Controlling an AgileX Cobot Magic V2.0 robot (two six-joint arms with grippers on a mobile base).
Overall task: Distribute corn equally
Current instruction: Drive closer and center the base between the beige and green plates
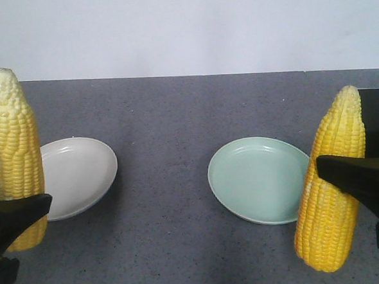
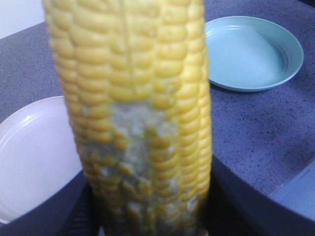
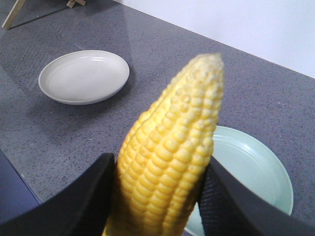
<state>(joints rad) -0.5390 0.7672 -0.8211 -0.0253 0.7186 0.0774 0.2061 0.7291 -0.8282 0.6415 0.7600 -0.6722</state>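
Corn appears twice in the front view: one cob [image 1: 11,159] stands upright at the left edge, clamped by the left gripper [image 1: 11,220], and a second cob [image 1: 331,181] leans slightly at the right, pinched by the right gripper [image 1: 366,183]. Between them, on the speckled grey table [image 1: 169,117], lie a white plate [image 1: 76,176] and a pale green plate [image 1: 259,179], both bare and well apart. A white wall [image 1: 182,26] stands behind.

From the left wrist, the held cob [image 2: 142,113] fills the middle, with a worn greyish patch on its kernels. It hides part of the white plate [image 2: 34,152]; the green plate [image 2: 251,51] sits beyond on the right.

From the right wrist, the other cob [image 3: 170,152] rises between two dark fingers [image 3: 74,206], tip up, in front of the green plate [image 3: 246,167]. The white plate [image 3: 83,76] lies far left. No writing shows anywhere.
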